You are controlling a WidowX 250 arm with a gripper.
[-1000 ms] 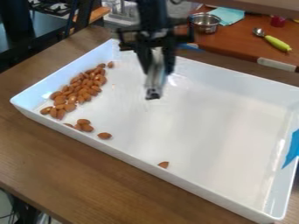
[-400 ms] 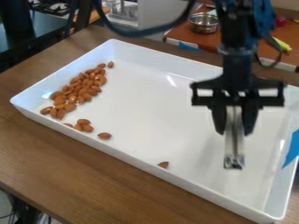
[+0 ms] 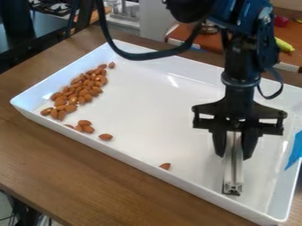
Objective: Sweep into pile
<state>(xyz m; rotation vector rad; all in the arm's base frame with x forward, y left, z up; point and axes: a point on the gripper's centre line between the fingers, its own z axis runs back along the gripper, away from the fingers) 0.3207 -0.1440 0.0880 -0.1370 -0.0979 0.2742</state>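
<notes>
Clasping a bar (image 3: 233, 172), the claw (image 3: 234, 156) hangs over the tray (image 3: 159, 114). Almonds (image 3: 72, 108) bunch toward the opposite end, one well apart.

almonds (image 3: 82, 92) in tray (image 3: 153, 110), tray on table (image 3: 77, 176)

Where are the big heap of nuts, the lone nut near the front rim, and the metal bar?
Heap of almonds (image 3: 81, 91): camera view, its middle.
Lone almond (image 3: 165, 166): camera view, its upper side.
Metal bar (image 3: 233, 170): camera view, its lower half.
</notes>
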